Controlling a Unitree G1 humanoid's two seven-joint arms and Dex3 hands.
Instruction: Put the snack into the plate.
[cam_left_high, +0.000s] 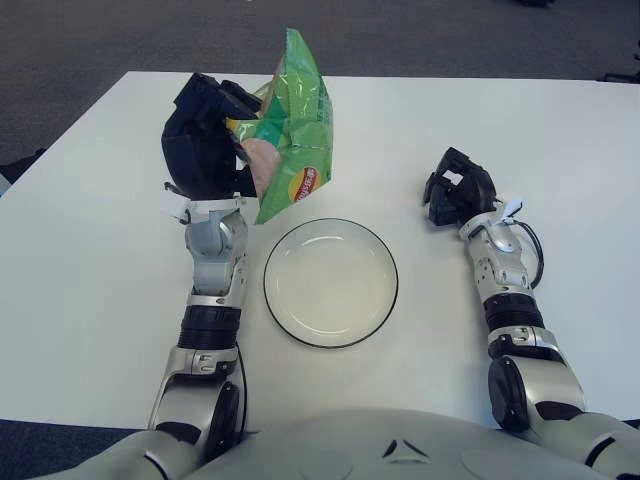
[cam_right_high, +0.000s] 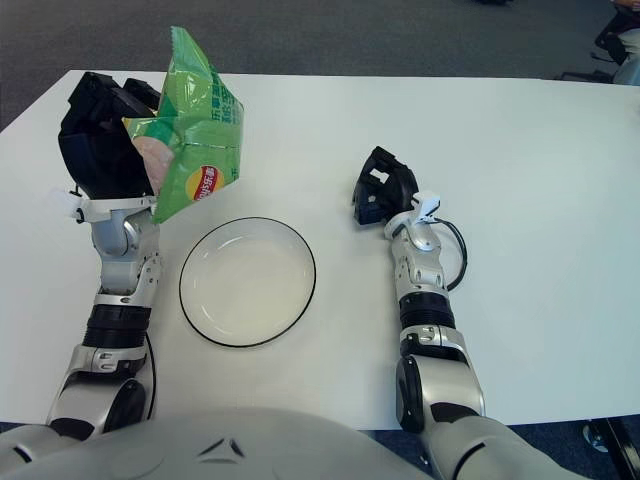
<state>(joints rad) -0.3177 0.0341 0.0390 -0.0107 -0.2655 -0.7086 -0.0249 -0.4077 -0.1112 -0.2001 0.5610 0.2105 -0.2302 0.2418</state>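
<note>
Fingers of the left hand (cam_left_high: 205, 150) were wrapped around the snack bag (cam_left_high: 288, 130), gripping it along its left edge, so the green bag stood nearly on end with its top corner highest and its lower corner pointing down. Bag was held clear of the table (cam_left_high: 90, 250); its lower corner hung just beyond the plate (cam_left_high: 331, 283) on the far-left side, not yet over the plate's well. Nothing lay in the plate.

Left forearm stood just left of the plate, wrist raised, hand well above the tabletop.

Right hand (cam_left_high: 456, 187) showed to the right of the plate and a little beyond it, fingers curled in and holding nothing. It appeared idle.

Judgement on step: carry phase. Bag had been grasped and lifted; transfer toward the plate was under way but placement was not done.

Judgement on next move: hand needs to travel to the right and toward the robot until the bag hangs over the middle of the plate, then lower until the bag's bottom corner meets the plate, then let go. Since the bag hangs tall and is held by one edge, it will likely tip over on release; lowering it well down and tilting it toward the plate's centre before letting go should keep it from flopping over the rim onto the table.
</note>
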